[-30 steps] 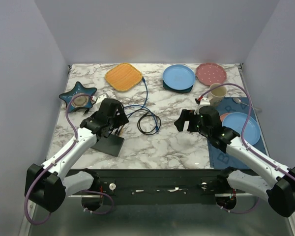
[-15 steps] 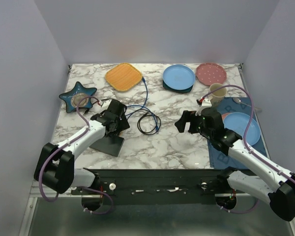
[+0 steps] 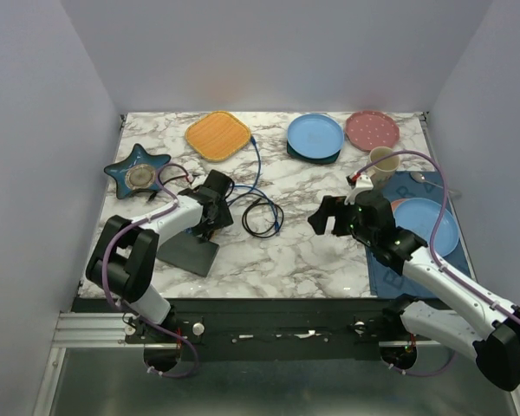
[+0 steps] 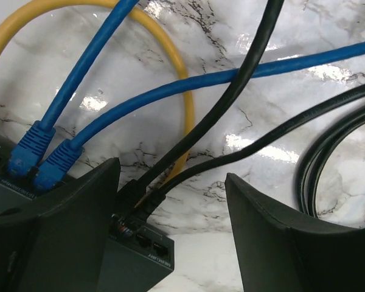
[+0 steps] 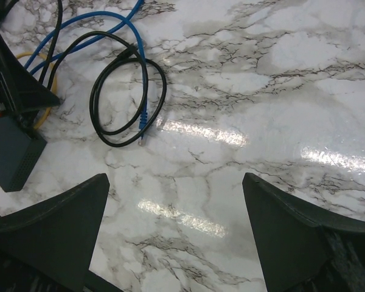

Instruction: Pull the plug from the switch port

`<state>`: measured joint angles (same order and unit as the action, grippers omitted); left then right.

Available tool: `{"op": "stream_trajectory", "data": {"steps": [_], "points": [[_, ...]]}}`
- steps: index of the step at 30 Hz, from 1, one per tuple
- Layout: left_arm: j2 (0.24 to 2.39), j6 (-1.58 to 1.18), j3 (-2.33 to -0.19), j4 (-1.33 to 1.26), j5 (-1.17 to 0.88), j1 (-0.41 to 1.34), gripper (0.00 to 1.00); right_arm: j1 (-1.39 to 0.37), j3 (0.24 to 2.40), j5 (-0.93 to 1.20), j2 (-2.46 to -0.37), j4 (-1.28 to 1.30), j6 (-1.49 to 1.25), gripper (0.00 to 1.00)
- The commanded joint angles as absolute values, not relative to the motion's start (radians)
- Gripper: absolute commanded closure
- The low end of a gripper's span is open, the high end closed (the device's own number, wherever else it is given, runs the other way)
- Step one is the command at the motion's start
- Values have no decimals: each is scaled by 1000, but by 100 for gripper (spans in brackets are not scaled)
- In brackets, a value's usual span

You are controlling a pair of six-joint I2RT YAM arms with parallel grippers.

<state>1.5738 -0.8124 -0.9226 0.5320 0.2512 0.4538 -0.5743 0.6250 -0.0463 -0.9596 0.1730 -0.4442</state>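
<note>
left wrist view puts us right over the socket edge of the switch (image 4: 140, 267), a flat matte-black box on the marble table (image 3: 286, 260). we count two blue plugs (image 4: 25, 152) seated side by side in that edge, each on a smooth round blue cable. just right of them sits the black plug (image 4: 132, 204), where two thin black cables (image 4: 249, 67) come down to the sockets; whether they end in one plug or two we cannot tell. one glossy yellow cable (image 4: 173, 67) arcs over the marble behind the switch. the left gripper (image 4: 170, 182) straddles the black plug, its two dark wedge fingers apart on either side with marble showing in the gap, and nothing is pinched.

top external view shows the right gripper (image 3: 325, 215) well to the right of the switch, jaws spread wide above bare marble and holding nothing. between it and the switch lies one black cable loop (image 5: 92, 115) with one loose blue plug end (image 5: 143, 129) inside it. beyond the switch we count one ridged orange square plate (image 3: 217, 135), one teal star-shaped dish (image 3: 137, 171), one pink speckled round plate (image 3: 371, 129), one beige cup (image 3: 382, 163) and a blue round plate (image 3: 315, 134). a second blue plate (image 3: 429, 227) rests on the dark blue mat (image 3: 383, 270), far right of the switch.
</note>
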Motion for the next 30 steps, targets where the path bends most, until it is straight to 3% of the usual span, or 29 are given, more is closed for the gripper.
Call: {"op": "stream_trajectory", "data": {"steps": [1,7,8,10,11,15,22,24,30], "points": [[1600,-787,-931,503,203,460,28,-575,606,-41,-936,179,-445,0],[1594,-724,-954,495,198,503,40,-575,614,-46,-917,187,-446,0],[1597,-710,-966,492,192,518,49,-577,618,-45,-908,195,-446,0],[1603,-672,-982,491,178,535,56,-575,630,-49,-897,204,-445,0],[1612,-660,-995,491,172,544,65,-575,641,-49,-891,213,-446,0],[1638,-603,-1035,503,163,607,80,-575,672,-63,-848,242,-445,0],[1644,-528,-1075,520,213,724,90,-575,699,-90,-796,270,-430,0],[1643,-517,-1083,522,209,736,100,-575,703,-95,-795,278,-428,0],[1628,-505,-1100,486,176,761,100,-575,710,-109,-779,296,-425,0]]}}
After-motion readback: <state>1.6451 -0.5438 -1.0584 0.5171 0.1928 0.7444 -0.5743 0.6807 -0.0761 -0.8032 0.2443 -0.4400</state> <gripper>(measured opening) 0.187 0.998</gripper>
